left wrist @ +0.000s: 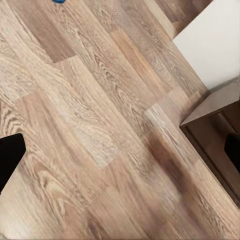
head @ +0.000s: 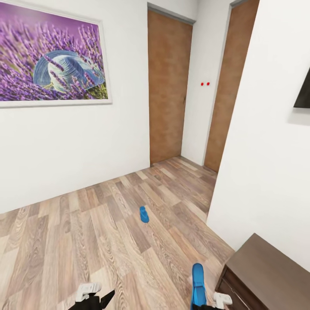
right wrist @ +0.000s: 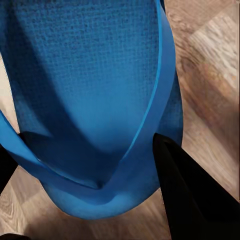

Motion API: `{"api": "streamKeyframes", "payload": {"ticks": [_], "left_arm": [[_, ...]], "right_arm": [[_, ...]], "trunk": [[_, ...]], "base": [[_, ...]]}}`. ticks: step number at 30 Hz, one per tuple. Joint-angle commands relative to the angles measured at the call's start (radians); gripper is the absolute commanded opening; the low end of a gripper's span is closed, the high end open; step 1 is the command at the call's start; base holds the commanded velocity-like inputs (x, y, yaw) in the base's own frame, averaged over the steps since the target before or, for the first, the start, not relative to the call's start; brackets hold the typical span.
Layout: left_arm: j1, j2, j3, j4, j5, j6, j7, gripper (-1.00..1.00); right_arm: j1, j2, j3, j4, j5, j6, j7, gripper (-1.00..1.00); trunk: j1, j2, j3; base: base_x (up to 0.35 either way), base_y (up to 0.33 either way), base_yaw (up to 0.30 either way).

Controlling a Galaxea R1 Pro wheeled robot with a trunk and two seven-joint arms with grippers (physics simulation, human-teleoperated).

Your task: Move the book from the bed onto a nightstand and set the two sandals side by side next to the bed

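Head view: one blue sandal (head: 144, 214) flat on wood floor (head: 86, 241), frame centre; second sandal (head: 198, 280) at bottom edge, raised in right gripper (head: 202, 305). Left gripper (head: 92, 297) bottom left, finger spread cannot tell. Dark cabinet (head: 267, 275) lower right.

Left wrist view: bare floor (left wrist: 100, 125); black fingertip (left wrist: 10, 155) at left edge.

Right wrist view: held sandal (right wrist: 95, 90) between black fingers (right wrist: 185, 195), pinched at strap end.

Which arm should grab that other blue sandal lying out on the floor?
Left, probably. The right gripper already holds one sandal, while the left gripper looks empty. The other sandal lies ahead, untouched.
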Motion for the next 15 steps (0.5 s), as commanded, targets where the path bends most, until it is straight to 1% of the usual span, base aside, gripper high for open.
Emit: {"api": "streamKeyframes", "payload": {"ticks": [1,15], "left_arm": [[0.000,0.000,0.002,-0.001,0.010,0.010,-0.002,1.00],[0.000,0.001,0.003,-0.001,0.010,0.010,-0.002,1.00]], "right_arm": [[0.000,0.001,-0.009,-0.002,0.005,0.007,0.007,-1.00],[0.000,0.000,-0.009,-0.002,0.006,0.007,0.007,-1.00]], "trunk": [[0.001,0.000,-0.001],[0.001,0.000,-0.001]], "base": [[0.319,-0.078,0.000],[0.319,-0.010,0.000]]}}
